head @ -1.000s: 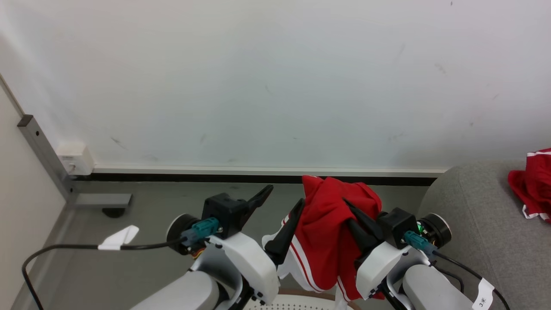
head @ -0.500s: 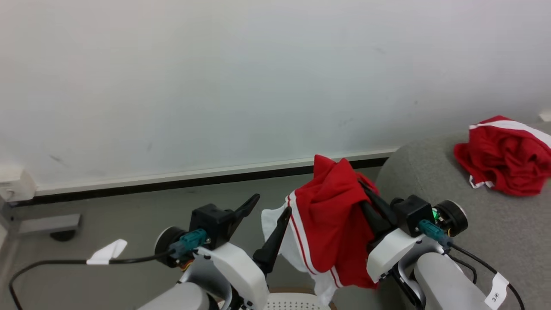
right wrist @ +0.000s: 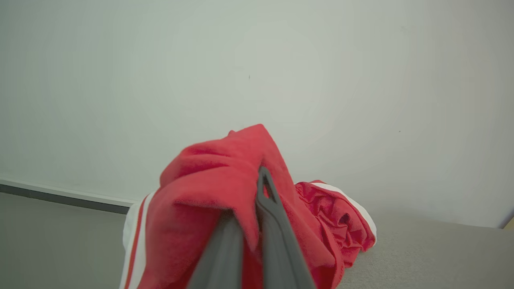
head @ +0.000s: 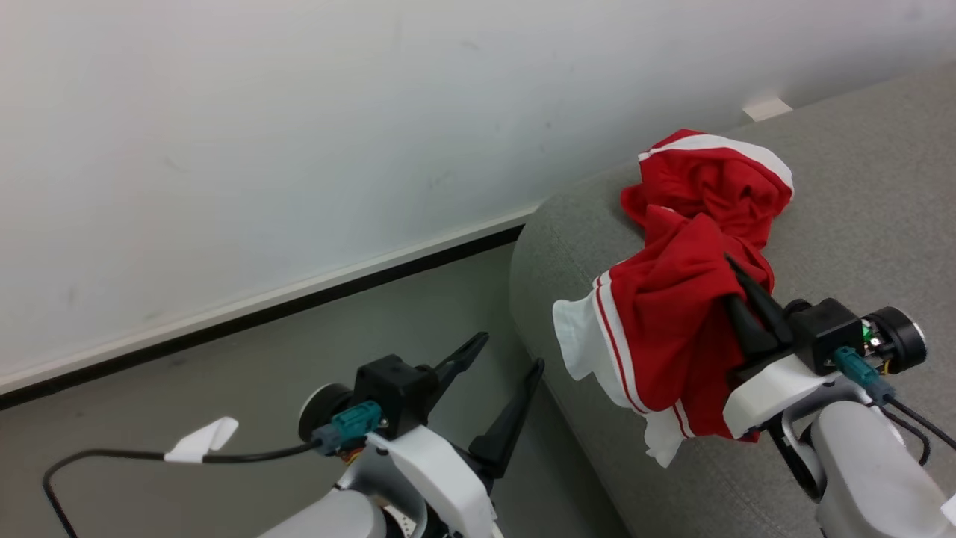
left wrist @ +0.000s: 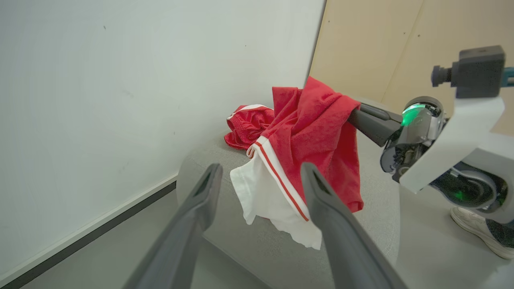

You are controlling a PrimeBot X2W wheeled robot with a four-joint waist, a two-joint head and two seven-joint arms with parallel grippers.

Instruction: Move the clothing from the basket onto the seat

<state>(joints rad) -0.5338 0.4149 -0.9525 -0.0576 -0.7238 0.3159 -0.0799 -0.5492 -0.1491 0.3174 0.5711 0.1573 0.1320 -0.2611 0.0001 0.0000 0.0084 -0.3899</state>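
Now that the robot faces the seat [head: 859, 187], the red-and-white garment [head: 665, 329], short of it a second ago, hangs over its edge beside a second garment [head: 709, 179], pinched by the right gripper [head: 732, 280] and seemingly ready to drop, the left gripper [head: 510, 352] spread empty.

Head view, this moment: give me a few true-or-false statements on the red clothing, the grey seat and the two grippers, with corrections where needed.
1. The right gripper is shut on a red garment. True.
2. The left gripper grips cloth too. False: its fingers are spread, with nothing between them.
3. A second red garment lies crumpled on the seat. True.
4. The red garment in the right gripper is plain red all over. False: it has a white panel and white stripes.
5. That garment lies spread flat on the seat. False: it hangs bunched from the right gripper, over the seat's rounded corner.
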